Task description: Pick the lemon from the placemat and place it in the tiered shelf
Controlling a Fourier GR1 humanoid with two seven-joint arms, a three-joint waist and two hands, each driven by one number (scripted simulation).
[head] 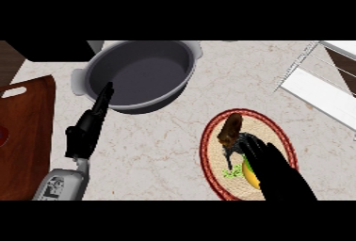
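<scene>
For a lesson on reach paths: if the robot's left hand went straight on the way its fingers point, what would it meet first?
Most likely the pot: the left hand points at its near rim, though its height over the rim is unclear.

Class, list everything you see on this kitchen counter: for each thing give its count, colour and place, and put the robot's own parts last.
counter: one, beige marbled, under everything
pot: one, grey, top centre
cutting board: one, reddish-brown, left edge
tiered shelf: one, white, upper right
placemat: one, round, tan with red rim, lower right
brown item: one, on the placemat's upper part; kind unclear
lemon: one, yellow, on the placemat, mostly hidden under the right hand
left hand: one, black, lower left, fingers straight, pointing at the pot
right hand: one, black, over the lemon
</scene>
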